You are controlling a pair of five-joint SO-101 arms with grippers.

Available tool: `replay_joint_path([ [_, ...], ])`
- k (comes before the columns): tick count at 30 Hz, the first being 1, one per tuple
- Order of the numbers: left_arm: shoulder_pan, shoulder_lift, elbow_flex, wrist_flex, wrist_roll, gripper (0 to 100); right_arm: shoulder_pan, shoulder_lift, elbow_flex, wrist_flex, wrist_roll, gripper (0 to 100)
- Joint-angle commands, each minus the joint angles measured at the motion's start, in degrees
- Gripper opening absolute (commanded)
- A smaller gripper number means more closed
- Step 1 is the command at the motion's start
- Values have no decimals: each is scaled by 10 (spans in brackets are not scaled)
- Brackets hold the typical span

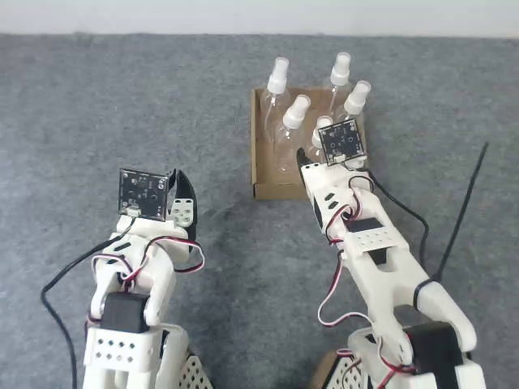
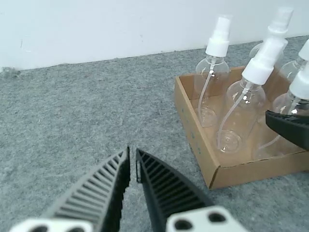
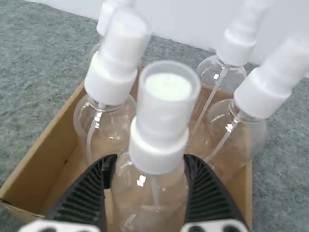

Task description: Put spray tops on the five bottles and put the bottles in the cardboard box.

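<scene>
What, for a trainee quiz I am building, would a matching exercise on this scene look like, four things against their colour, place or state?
1 left claw
2 right claw
3 cardboard box
4 spray tops

A white
B shut, over the grey carpet
C holds five bottles
D around the front bottle

Pairs: 1-B, 2-D, 3-C, 4-A

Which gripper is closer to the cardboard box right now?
Right. The right gripper is over the cardboard box, gripping a bottle; the left gripper is outside it, over the mat.
</scene>
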Motion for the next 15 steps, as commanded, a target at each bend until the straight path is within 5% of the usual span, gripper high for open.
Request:
replay_joint_path([
  [1,-1,-9,-3,-17,7,13,3,3,-15,-6,-5,11],
  [15,-1,-9,-3,-17,7,13,0,3,-16,-3,-5,11],
])
